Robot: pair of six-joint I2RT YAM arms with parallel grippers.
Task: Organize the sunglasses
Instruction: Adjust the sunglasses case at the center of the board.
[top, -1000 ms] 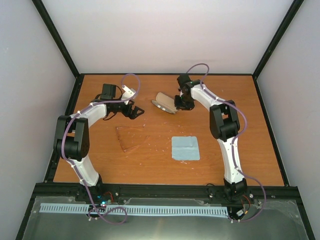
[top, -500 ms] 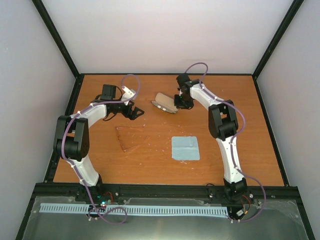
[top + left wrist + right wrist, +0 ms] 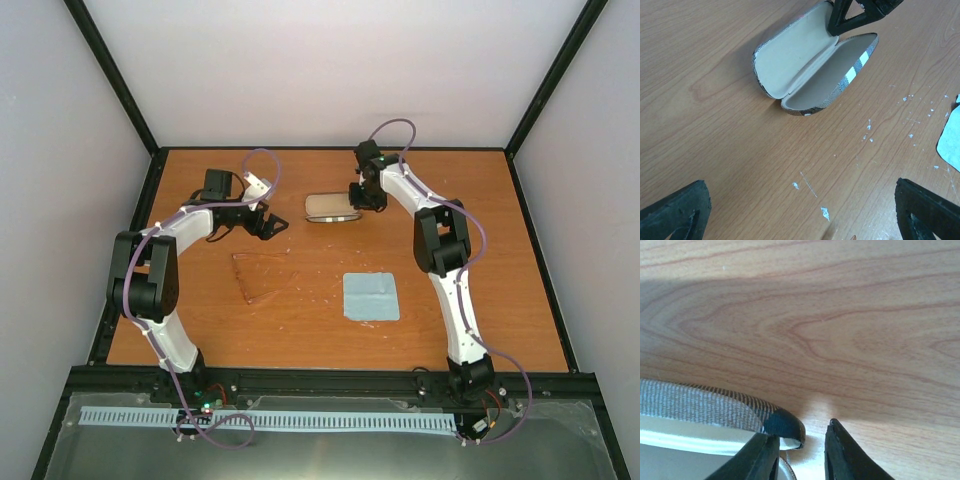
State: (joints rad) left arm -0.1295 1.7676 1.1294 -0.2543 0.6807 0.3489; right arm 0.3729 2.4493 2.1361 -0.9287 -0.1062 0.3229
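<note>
Case point(image 3: 333, 208) at right tool point(image 3: 360, 204), flat, formerly tilted

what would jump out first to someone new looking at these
The open striped case lies at the far middle of the table, its pale lining up, with the right tool at its right end. Next comes the light blue cloth nearer the front edge. The amber sunglasses left of it barely show against the wood.
</note>
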